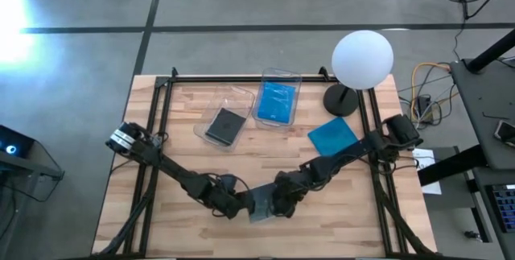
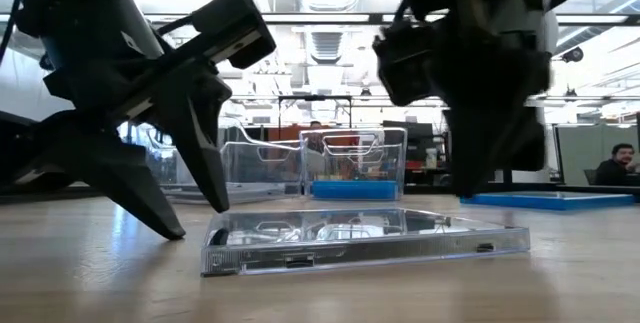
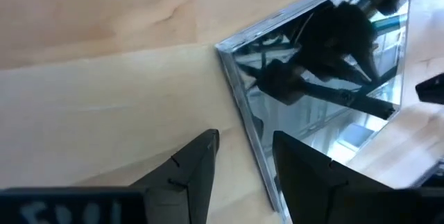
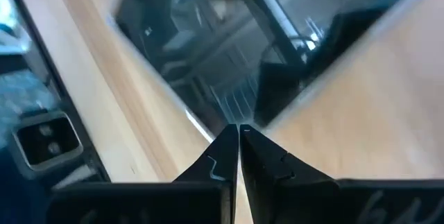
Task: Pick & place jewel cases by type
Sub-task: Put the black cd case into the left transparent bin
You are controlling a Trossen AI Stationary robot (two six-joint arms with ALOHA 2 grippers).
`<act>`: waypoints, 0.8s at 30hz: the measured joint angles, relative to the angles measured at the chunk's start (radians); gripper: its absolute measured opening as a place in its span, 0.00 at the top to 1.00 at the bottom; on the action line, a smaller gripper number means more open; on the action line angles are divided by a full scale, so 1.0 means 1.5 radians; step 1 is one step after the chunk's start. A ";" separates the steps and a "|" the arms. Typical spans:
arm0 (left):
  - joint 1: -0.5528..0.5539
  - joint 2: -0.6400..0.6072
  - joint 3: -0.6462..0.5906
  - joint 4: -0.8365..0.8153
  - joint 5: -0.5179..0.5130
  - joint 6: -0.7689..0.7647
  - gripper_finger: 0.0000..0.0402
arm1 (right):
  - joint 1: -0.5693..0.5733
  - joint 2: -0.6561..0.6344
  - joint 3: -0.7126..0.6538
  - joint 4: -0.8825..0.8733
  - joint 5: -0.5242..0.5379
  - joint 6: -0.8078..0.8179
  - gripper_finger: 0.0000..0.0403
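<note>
- High view: both arms reach to the near middle of the table [image 1: 185, 139], where the left gripper [image 1: 240, 206] and the right gripper [image 1: 278, 204] meet over a glossy jewel case [image 1: 259, 205] lying flat on the wood. At the far side stand two clear bins: the left bin [image 1: 241, 99] holds a dark jewel case [image 1: 224, 125], and the right bin [image 1: 294, 79] holds a blue jewel case [image 1: 277, 103]. Another blue case [image 1: 333, 137] lies loose on the table near the lamp [image 1: 362, 60], outside either bin. So sorting looks partly done: at least one case of each kind is binned, while the loose blue case and the glossy one remain.
- Low view: the glossy case [image 2: 360, 235] rests flat, not lifted. The left gripper [image 2: 190, 218] stands with its fingers spread at the case's left edge; the right gripper [image 2: 478, 185] comes down with its tip above the case's far right part. The loose blue case [image 2: 550, 200] lies behind, to the right.
- Left wrist view: the left gripper's two fingers [image 3: 187, 175] stand apart, straddling the case's edge [image 3: 246, 127], not yet clamped on it.
- Right wrist view: the right gripper's fingers [image 4: 220, 161] are pressed together, holding nothing, their tip above the case's rim [image 4: 208, 123], not touching it.
</note>
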 joint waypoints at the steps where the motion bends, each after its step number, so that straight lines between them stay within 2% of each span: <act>1: 0.002 0.000 -0.007 0.014 0.005 -0.002 0.67 | 0.004 0.000 0.000 -0.010 -0.001 -0.001 0.97; 5: 0.012 0.001 -0.027 0.074 0.014 -0.006 0.67 | 0.016 0.000 -0.004 -0.042 0.000 -0.002 0.97; 10: 0.026 0.001 -0.029 0.103 0.015 -0.013 0.67 | 0.029 0.001 -0.029 -0.029 -0.001 0.000 0.97; 18: 0.032 0.011 -0.030 0.181 -0.052 -0.004 0.67 | 0.026 0.001 -0.065 0.068 -0.018 0.012 0.97; 24: 0.035 0.011 -0.031 0.200 -0.066 0.011 0.67 | 0.024 0.001 -0.079 0.084 -0.029 0.012 0.97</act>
